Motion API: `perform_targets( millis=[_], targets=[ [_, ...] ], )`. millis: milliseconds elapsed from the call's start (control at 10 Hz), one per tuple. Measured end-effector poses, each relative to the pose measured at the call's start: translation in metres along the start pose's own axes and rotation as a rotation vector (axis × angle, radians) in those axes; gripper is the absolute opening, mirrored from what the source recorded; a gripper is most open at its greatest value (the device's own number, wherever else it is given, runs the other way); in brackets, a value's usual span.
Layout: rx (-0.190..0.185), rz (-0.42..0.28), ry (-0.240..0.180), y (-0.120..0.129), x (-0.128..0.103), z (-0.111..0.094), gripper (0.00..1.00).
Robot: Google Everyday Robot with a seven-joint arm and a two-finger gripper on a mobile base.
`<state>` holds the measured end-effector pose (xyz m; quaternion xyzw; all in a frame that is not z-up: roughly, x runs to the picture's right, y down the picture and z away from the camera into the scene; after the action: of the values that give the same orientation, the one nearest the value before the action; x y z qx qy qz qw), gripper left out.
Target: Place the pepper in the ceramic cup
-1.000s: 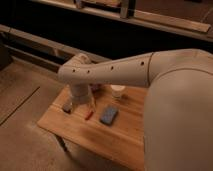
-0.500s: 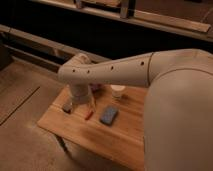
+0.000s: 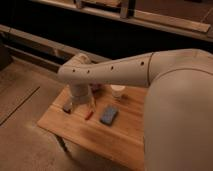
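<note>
The pepper [image 3: 89, 115] is a slim red-orange chili lying on the wooden table [image 3: 95, 132], just left of the blue block [image 3: 109, 115]. The ceramic cup [image 3: 117, 91] is small and white and stands upright at the table's back edge, right of the pepper. My gripper [image 3: 81, 104] hangs down from the pale arm [image 3: 115, 70] over the table's left part. It is above and to the left of the pepper. I cannot tell whether it touches the pepper.
A dark bowl [image 3: 97, 88] shows partly behind the arm, left of the cup. A small dark object [image 3: 66, 107] sits by the gripper's left side. The table's front and left edges drop to a concrete floor [image 3: 25, 100]. A dark shelf wall [image 3: 100, 35] runs behind.
</note>
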<state>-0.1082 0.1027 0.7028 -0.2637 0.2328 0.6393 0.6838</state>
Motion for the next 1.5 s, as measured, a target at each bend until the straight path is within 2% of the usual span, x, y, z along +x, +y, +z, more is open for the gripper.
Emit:
perform_targets(
  millis=[700, 900, 1100, 1200, 1300, 1500],
  targets=[
    [0.0, 0.0, -0.003, 0.0, -0.001, -0.001, 0.65],
    [-0.007, 0.03, -0.027, 0.005, -0.012, -0.004, 0.65],
    [-0.066, 0.136, -0.104, 0.026, -0.042, -0.017, 0.65],
    [-0.092, 0.216, -0.149, 0.026, -0.057, -0.021, 0.65],
    [-0.111, 0.288, -0.158, 0.026, -0.062, -0.022, 0.65],
    [-0.116, 0.334, -0.152, 0.029, -0.061, -0.022, 0.65]
  ],
)
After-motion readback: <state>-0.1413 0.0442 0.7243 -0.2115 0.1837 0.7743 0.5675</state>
